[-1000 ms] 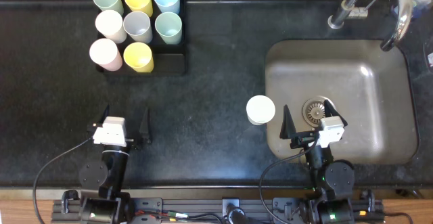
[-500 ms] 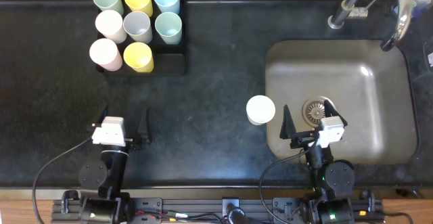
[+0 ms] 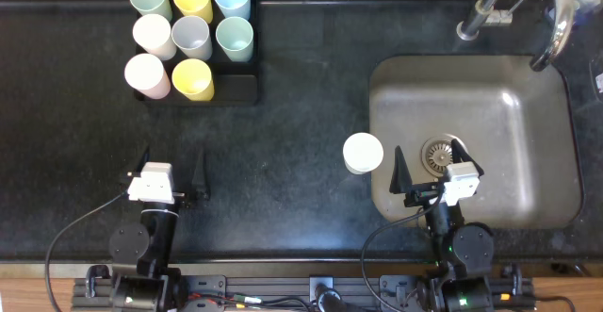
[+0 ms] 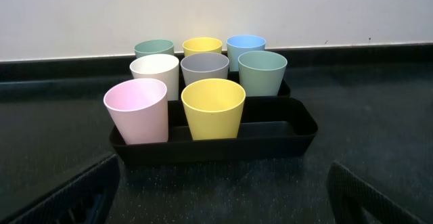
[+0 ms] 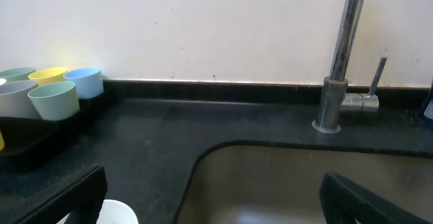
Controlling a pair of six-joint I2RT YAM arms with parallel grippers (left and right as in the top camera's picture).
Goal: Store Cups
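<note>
White cup (image 3: 363, 153) sits on the counter (image 3: 301, 114) beside the sink (image 3: 490, 105), well apart from the tray (image 3: 240, 88) holding eight cups (image 3: 192, 39), and I see left gripper (image 3: 175, 156) and right gripper (image 3: 431, 152) both spread wide.

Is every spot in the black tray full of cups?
No, one corner spot of the black tray, right beside a yellow cup, is bare.
</note>
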